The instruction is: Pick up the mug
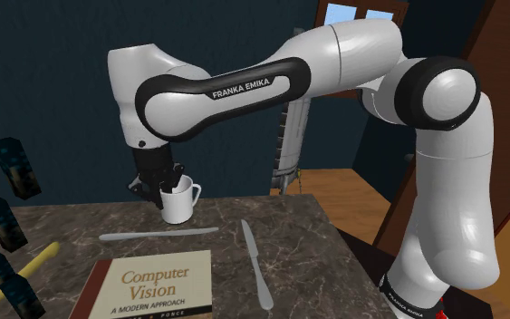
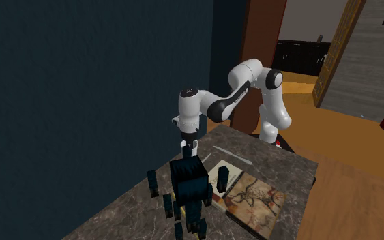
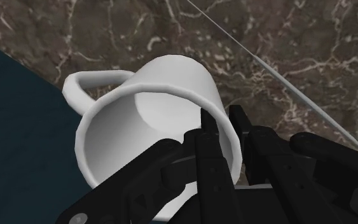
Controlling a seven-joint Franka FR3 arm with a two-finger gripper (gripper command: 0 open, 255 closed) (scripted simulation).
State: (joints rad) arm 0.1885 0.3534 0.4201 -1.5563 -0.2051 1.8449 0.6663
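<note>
The white mug is clasped at its rim by the black hand, one finger inside and one outside, over the marbled desk, beneath the arm lettered FRANKA EMIKA, with a book titled Computer Vision, A Modern Approach, well apart from the hand.

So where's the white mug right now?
In the shoulder view the white mug is near the far edge of the marbled table, just beyond the grey knife, with the black fingers pinching its rim.
</note>
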